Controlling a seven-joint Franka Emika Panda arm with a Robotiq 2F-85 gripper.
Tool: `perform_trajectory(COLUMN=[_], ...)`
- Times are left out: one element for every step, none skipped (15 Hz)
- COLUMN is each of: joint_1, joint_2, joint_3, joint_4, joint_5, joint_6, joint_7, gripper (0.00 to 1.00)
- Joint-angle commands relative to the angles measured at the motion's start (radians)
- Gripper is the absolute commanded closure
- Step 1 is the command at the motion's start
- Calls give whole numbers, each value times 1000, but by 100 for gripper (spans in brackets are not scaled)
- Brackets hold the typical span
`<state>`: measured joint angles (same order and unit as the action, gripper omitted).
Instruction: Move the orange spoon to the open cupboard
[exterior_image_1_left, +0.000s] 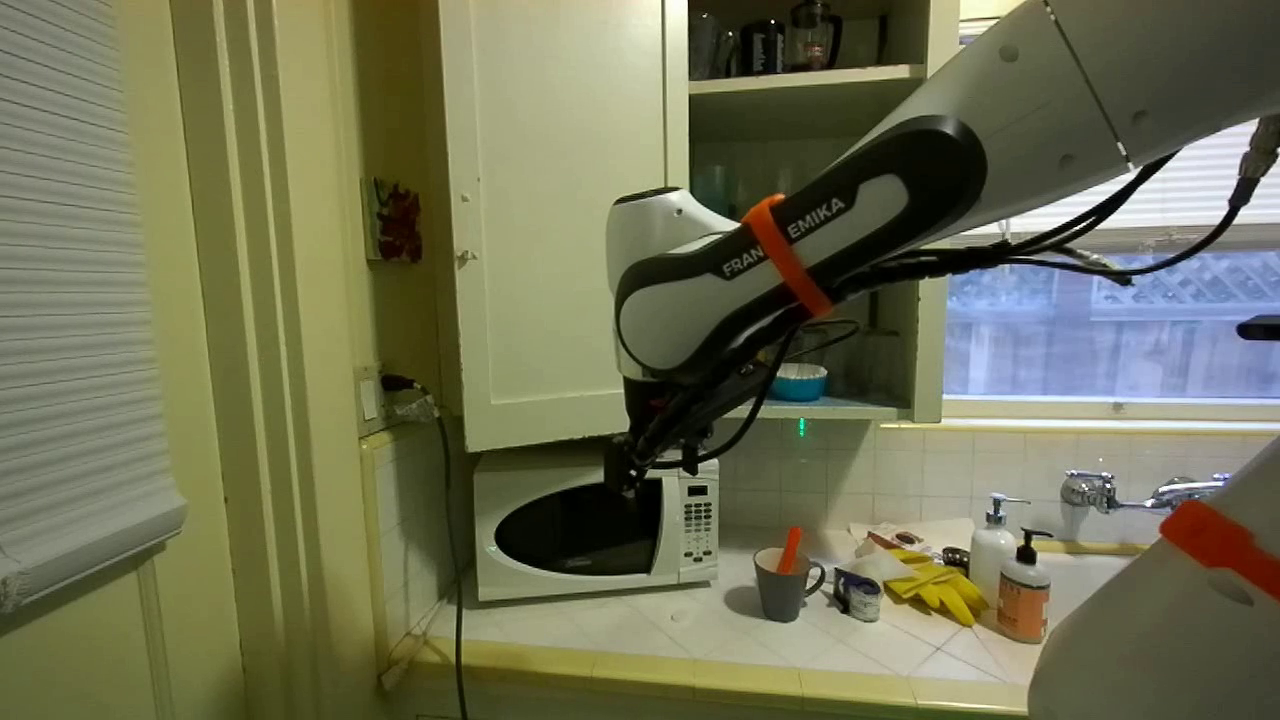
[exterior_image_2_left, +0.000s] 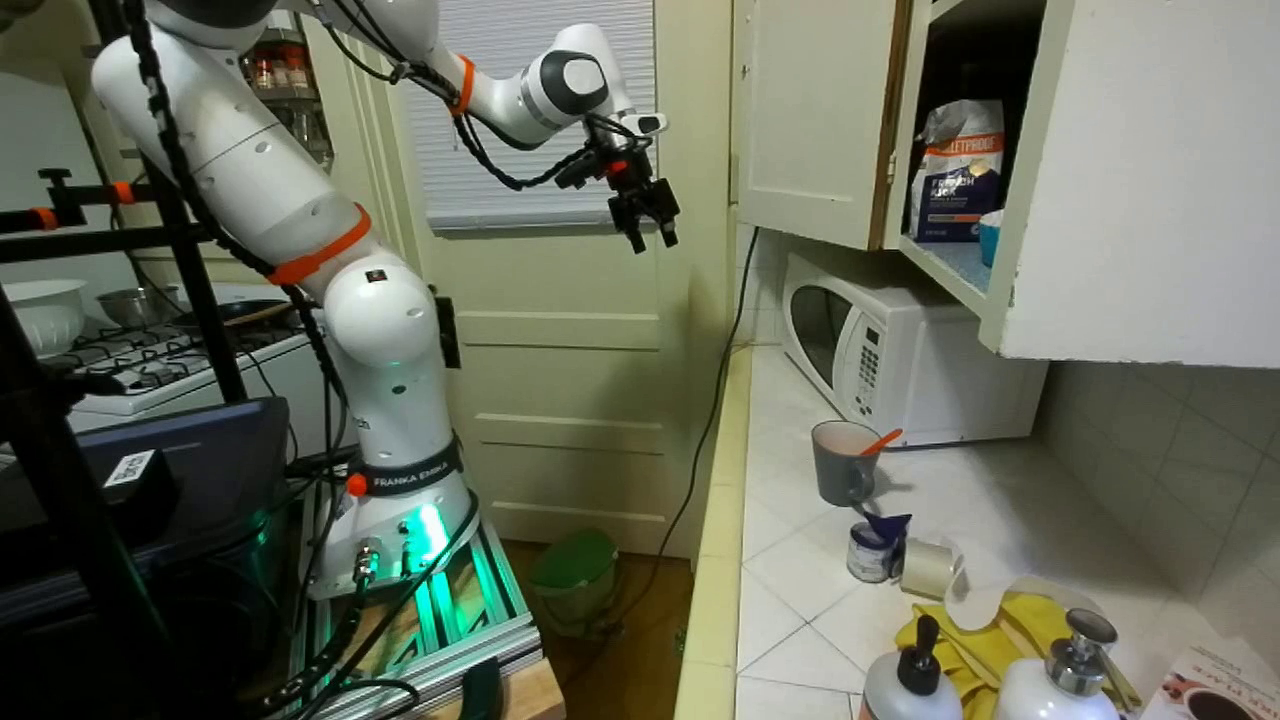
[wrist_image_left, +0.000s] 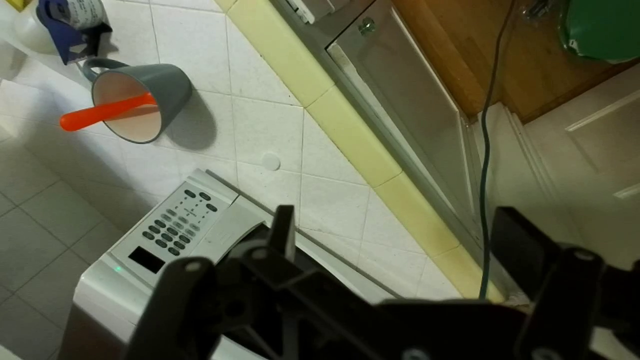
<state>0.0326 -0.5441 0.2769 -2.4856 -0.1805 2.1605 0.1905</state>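
The orange spoon (exterior_image_1_left: 790, 552) leans in a grey mug (exterior_image_1_left: 780, 600) on the tiled counter, its handle sticking out above the rim; its lower end is inside the mug. Spoon (exterior_image_2_left: 884, 441) and mug (exterior_image_2_left: 840, 472) also show in an exterior view, and the spoon (wrist_image_left: 102, 112) and mug (wrist_image_left: 172, 89) at upper left in the wrist view. The open cupboard (exterior_image_1_left: 865, 409) is on the wall above the counter; its lower shelf (exterior_image_2_left: 945, 268) also shows. My gripper (wrist_image_left: 395, 225) is open and empty, high in front of the microwave, away from the mug. It also shows in an exterior view (exterior_image_2_left: 654, 242).
A white microwave (exterior_image_1_left: 690, 570) stands beside the mug, under a cupboard door (exterior_image_1_left: 570, 250). A small tin (exterior_image_2_left: 870, 555), yellow gloves (exterior_image_1_left: 935, 585) and soap bottles (exterior_image_1_left: 1022, 600) are on the mug's other side. A blue bowl (exterior_image_1_left: 800, 383) and coffee bag (exterior_image_2_left: 958, 180) are in the cupboard.
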Motion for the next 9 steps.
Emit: perform_trajectory(joint_1=[-32, -55, -78, -90, -120, -141, -164, -188, -214], joint_2=[-21, -39, -51, -63, -72, -81, -90, -94, -103], joint_3=[-30, -41, -48, -72, -72, -84, -90, -96, -105], joint_4=[-14, -29, -44, -59, -76, -95, -113, -137, -163], joint_5=[-49, -69, -94, -90, -129, -143, -161, -174, -181], joint_6=[-32, -19, 9, 41, 75, 116, 156, 203, 250], joint_7=[81, 118, 157, 180, 214, 240, 268, 294, 320], gripper=[0, 0, 0, 0, 0, 0, 0, 0, 0])
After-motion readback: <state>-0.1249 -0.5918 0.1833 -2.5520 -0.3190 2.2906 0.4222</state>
